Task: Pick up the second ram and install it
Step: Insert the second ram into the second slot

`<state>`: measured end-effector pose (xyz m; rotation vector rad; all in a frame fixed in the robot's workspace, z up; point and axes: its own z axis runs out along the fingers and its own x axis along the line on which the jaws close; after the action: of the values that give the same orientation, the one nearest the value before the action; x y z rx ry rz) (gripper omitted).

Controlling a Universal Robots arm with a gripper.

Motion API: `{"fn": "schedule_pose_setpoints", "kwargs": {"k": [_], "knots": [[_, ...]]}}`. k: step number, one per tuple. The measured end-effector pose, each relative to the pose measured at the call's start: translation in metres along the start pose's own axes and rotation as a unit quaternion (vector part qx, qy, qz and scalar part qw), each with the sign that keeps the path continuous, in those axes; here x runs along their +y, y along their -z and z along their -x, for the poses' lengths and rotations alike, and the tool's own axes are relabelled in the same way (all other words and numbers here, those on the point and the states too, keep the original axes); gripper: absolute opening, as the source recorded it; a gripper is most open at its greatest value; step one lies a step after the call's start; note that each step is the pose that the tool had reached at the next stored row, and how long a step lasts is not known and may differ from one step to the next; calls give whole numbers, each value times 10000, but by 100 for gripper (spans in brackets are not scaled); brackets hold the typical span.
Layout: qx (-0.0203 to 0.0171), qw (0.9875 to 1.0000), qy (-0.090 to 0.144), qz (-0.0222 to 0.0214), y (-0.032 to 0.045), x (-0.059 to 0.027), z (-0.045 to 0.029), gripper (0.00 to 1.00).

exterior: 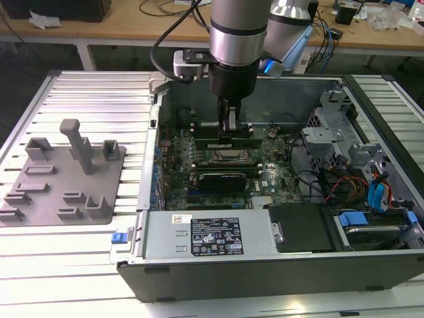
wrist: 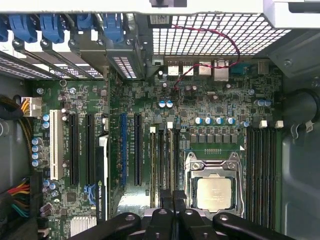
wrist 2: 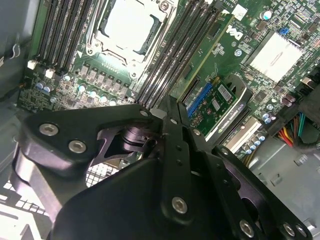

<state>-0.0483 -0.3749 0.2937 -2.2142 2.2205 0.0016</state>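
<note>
As the second ram (exterior: 248, 141) is hanging level in the exterior view, the gripper (exterior: 228, 131) is pinching its middle with fingers drawn narrow. I am hovering it above the memory slots (wrist: 163, 160) lying between the CPU socket (exterior: 228, 157) and the black expansion card (exterior: 228, 180). I am judging this the lining-up step, with the stick not yet seated. Seating is calling, I think, for matching its edge to a slot and pressing straight down evenly.

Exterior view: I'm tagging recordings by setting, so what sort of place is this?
Probably a robotics or electronics workshop: an open computer case lies on a slatted metal table, a grey fixture plate beside it, and wooden benches strewn with cables stand behind.
</note>
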Motion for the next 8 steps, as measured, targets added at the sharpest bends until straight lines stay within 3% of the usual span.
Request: {"fn": "schedule_pose_setpoints", "kwargs": {"k": [8], "knots": [[-1, 10000, 0, -2, -155, 1, -1, 9]]}}
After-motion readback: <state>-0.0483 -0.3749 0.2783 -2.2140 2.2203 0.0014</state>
